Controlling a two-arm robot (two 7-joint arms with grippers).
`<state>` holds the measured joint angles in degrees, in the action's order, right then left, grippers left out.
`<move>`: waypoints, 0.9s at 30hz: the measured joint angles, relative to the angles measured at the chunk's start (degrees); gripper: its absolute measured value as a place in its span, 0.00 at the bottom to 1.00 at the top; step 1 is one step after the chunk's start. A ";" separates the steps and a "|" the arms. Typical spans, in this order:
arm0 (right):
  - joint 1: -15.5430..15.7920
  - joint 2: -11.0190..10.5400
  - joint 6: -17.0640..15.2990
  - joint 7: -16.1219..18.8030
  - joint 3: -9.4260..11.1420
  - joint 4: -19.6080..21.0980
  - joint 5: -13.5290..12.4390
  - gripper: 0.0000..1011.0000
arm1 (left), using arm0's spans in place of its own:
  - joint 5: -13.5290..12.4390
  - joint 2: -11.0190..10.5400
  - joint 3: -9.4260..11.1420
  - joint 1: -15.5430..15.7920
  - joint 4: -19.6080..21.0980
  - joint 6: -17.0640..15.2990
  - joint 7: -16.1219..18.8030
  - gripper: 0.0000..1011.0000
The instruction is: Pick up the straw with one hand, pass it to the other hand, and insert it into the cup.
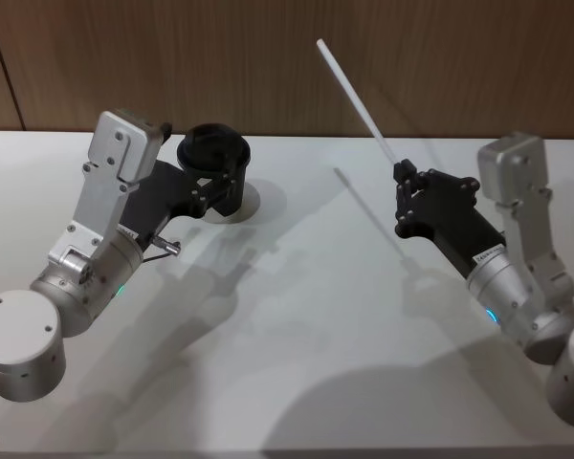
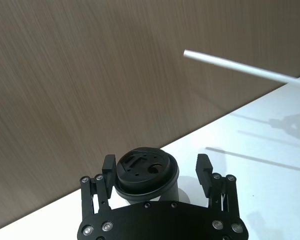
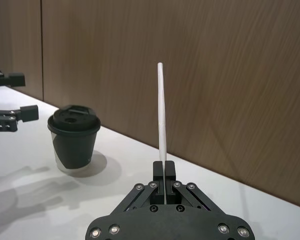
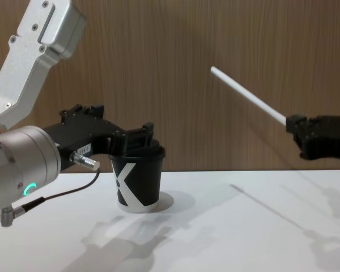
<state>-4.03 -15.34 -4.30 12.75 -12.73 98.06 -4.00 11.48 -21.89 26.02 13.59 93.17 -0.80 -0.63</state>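
The black cup (image 4: 137,181) with a white K mark and domed lid stands at the table's far left. My left gripper (image 1: 215,187) is open, its fingers (image 2: 204,167) on either side of the cup's lid (image 2: 142,172) with a gap only to the right one. My right gripper (image 1: 402,178) hovers over the right of the table, shut on the lower end of the whitish straw (image 1: 354,94). The straw (image 4: 246,96) slants up and toward the left arm, its free end high above the table. In the right wrist view the straw (image 3: 161,115) rises from the shut gripper (image 3: 164,172), with the cup (image 3: 74,137) farther off.
The white table (image 1: 297,316) ends at a brown wood-panelled wall (image 1: 268,57) just behind the cup. A black cable with a metal plug (image 4: 85,161) hangs off the left arm near the cup.
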 joint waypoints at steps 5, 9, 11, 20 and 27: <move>1.52 -0.81 3.09 1.06 0.90 1.77 -1.02 0.02 | 0.00 0.00 0.00 0.00 0.00 0.00 0.00 0.99; 2.33 -1.36 5.56 2.15 1.34 2.61 -2.12 0.02 | 0.00 0.00 0.00 0.00 0.01 0.00 0.00 0.99; 2.58 -1.57 6.68 2.74 1.48 2.83 -2.72 0.02 | 0.00 0.00 0.00 0.00 0.00 0.00 0.00 0.99; 3.14 -2.59 13.63 7.02 1.87 2.98 -6.92 0.02 | 0.00 0.00 0.00 0.00 0.00 0.00 0.00 0.99; 2.82 -3.01 18.43 10.62 1.61 2.33 -10.46 0.02 | 0.00 0.00 0.00 0.00 0.00 0.00 0.00 0.99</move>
<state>-1.22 -18.36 14.13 23.37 -11.12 100.39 -14.46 11.48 -21.89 26.02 13.59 93.18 -0.80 -0.63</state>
